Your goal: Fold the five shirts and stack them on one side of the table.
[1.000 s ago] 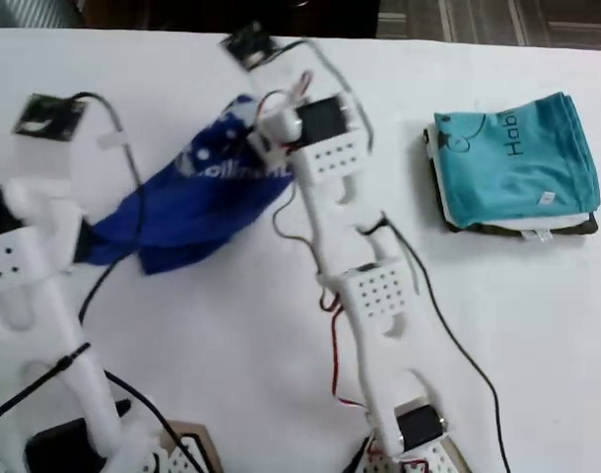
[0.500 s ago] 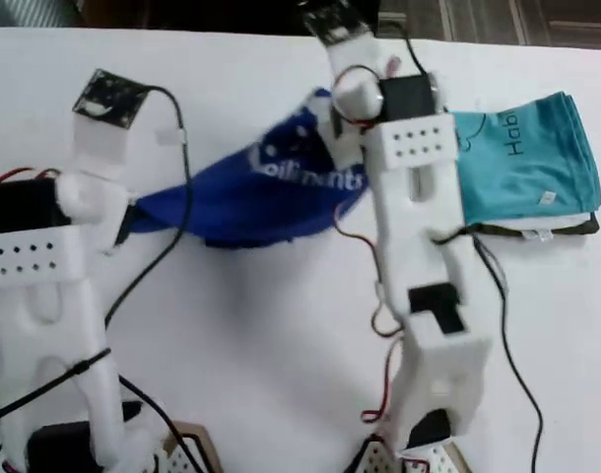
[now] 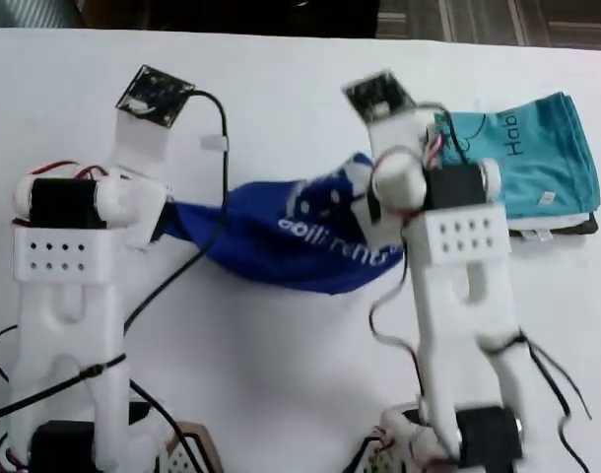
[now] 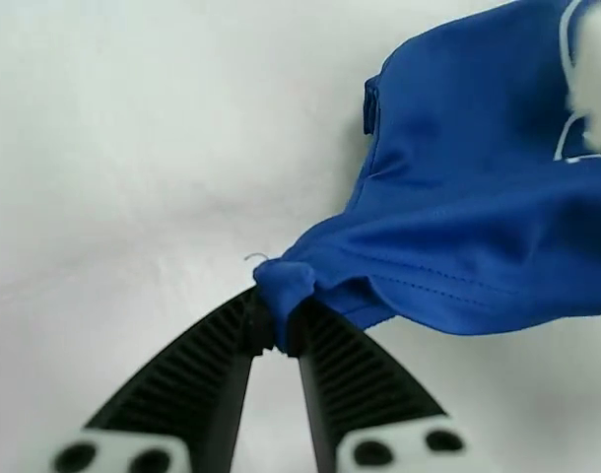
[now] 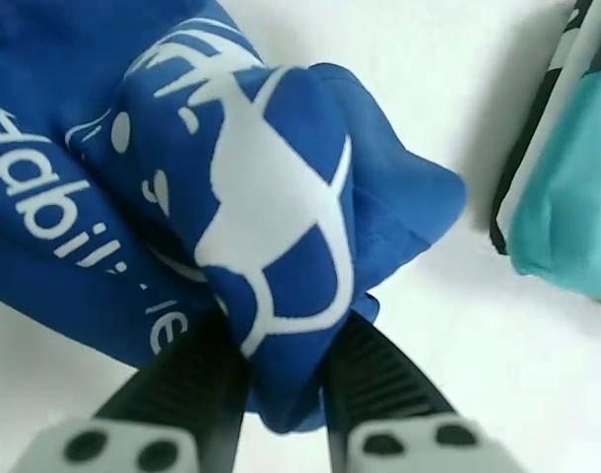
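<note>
Left fingers (image 4: 202, 365) and right fingers (image 5: 379, 379) each clamp an end of the blue shirt (image 3: 281, 241), near the folded teal shirt (image 3: 522, 158)

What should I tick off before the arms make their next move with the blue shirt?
1. The left gripper is shut on a corner of the blue shirt: ok.
2. The right gripper is shut on a bunched fold of it: ok.
3. Shirt spread flat for folding: not ok, it hangs bunched between the grippers.
4. Shirt apart from the folded stack: ok, the table shows between them.
5. Shirt lifted off the table: cannot tell.
</note>
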{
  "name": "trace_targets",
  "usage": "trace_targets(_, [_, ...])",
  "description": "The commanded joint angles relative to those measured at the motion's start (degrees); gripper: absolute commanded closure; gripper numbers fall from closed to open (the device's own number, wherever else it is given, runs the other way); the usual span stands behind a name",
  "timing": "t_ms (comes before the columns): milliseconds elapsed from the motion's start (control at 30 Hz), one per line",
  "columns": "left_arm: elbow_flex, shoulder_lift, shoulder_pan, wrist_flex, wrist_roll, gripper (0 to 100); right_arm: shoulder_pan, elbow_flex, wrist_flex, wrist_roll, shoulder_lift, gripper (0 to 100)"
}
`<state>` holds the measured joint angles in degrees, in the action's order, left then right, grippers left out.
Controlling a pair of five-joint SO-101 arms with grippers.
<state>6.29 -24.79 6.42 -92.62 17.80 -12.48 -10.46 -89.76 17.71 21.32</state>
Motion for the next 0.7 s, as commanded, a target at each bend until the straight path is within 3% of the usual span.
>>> trace_targets(0, [0.0, 2.1, -0.2, -1.8, 0.1, 97, 0.6, -17.8, 8.1, 0.3, 10.9, 97.8])
trace_targets(200, [0.0, 8.9, 1.1, -2.9, 0.0, 97, 0.6, -37.1, 17.6, 0.5, 22.0, 97.8])
trace_targets(467, [2.6, 12.4, 2.5, -2.1, 0.3, 97, 0.7, -49.5, 25.8, 0.5, 29.1, 97.8])
trace_targets(667, [23.6, -2.3, 2.5, 11.5, 4.1, 97, 0.7, -56.0, 31.8, 0.5, 29.8, 97.8])
